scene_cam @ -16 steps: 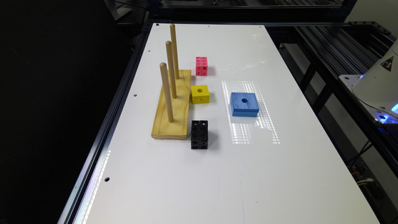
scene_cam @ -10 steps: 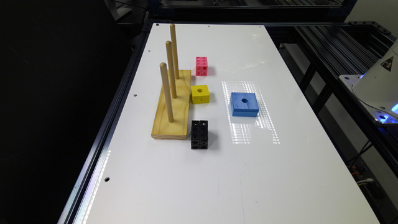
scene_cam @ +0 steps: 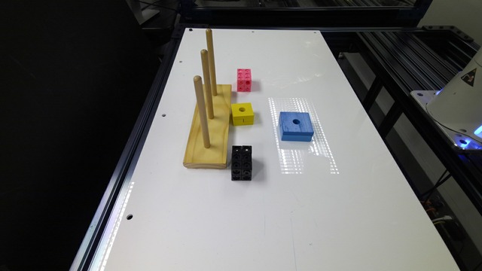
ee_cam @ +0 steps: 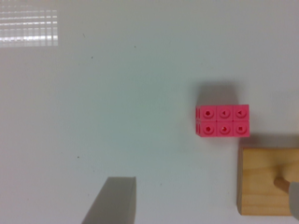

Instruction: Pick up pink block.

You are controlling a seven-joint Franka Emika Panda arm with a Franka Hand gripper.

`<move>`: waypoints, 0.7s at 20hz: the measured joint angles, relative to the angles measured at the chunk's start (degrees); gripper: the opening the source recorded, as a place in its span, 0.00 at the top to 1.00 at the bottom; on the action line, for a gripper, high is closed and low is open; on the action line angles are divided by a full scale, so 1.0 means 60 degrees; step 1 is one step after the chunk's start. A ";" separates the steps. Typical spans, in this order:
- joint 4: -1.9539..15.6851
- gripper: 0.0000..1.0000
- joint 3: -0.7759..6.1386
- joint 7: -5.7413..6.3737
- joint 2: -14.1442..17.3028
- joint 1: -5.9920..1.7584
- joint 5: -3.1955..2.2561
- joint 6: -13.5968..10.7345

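The pink block (scene_cam: 244, 79) lies on the white table (scene_cam: 301, 210), towards the far end, just off the far end of the wooden peg base on the exterior view's right. In the wrist view the pink block (ee_cam: 223, 121) is seen from above as joined cubes with round holes, close to a corner of the wooden base (ee_cam: 264, 182). A grey gripper fingertip shows some way from the block.
A wooden base (scene_cam: 209, 131) with three upright pegs stands on the exterior view's left. Beside it sit a yellow cube (scene_cam: 242, 113) with one hole and a black holed block (scene_cam: 241, 162). A flat blue block (scene_cam: 296, 126) lies farther right. The robot's white base (scene_cam: 457, 101) is at the right edge.
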 joint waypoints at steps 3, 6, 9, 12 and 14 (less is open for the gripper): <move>-0.0143 0.00 0.0018 0.0000 -0.0094 0.0000 0.0000 -0.0010; -0.0455 0.00 0.0033 0.0001 -0.0332 0.0000 0.0000 -0.0011; -0.0878 0.00 0.0037 0.0001 -0.0698 -0.0001 0.0000 -0.0010; -0.1381 0.00 0.0038 0.0001 -0.1162 -0.0003 0.0000 0.0001; -0.1615 0.00 0.0038 0.0001 -0.1388 -0.0004 0.0000 0.0015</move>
